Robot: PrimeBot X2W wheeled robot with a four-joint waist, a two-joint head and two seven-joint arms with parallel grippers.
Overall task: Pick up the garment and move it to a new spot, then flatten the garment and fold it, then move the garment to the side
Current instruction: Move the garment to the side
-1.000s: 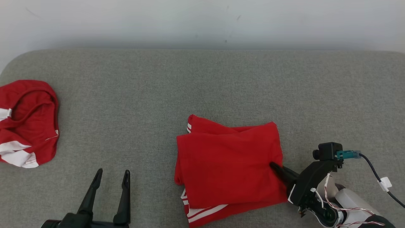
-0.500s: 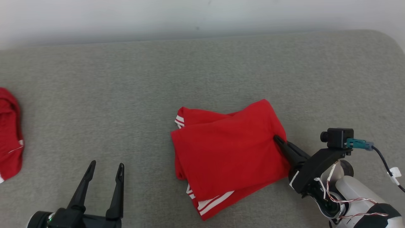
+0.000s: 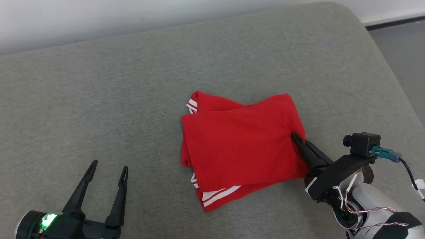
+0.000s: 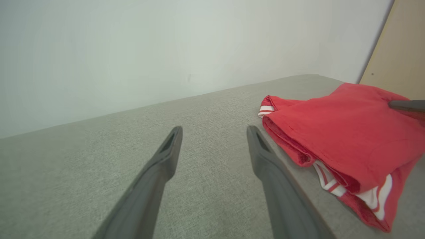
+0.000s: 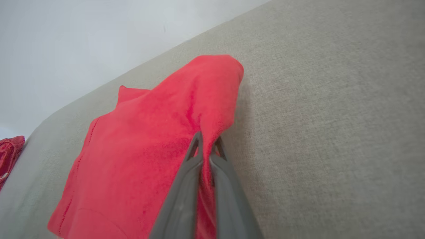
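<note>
Jaws on the right gripper [image 3: 294,136] are closed tight on a pinch of red cloth at the right-hand edge of the garment [image 3: 239,149], while those of the left gripper [image 3: 109,166] stand wide apart and hold nothing, low over the bare grey tabletop [image 3: 132,83] well to the left of the cloth. The garment lies folded near the middle of the tabletop, a compact red rectangle with white-striped hems showing at its near and far left corners. It looks folded already, so the step in hand is probably the last one, carrying it off to the side. In the right wrist view the fingertips bite a raised ridge of the top layer [image 5: 212,132], and I cannot tell whether the layers beneath are caught too. That is the main risk: a pull on the top layer alone would peel the fold open. A low, slow drag straight along the line of the fingers seems the better course, with the cloth barely lifted so that its weight holds the layers together and the stripes stay tucked. The tabletop's rounded right edge is not far off, so the move should end well short of it. The pinch should let go only once the bundle rests flat. The left arm does best to stay where it is. Another red garment [image 5: 10,149] lies far off at the other end and is not in the way.
</note>
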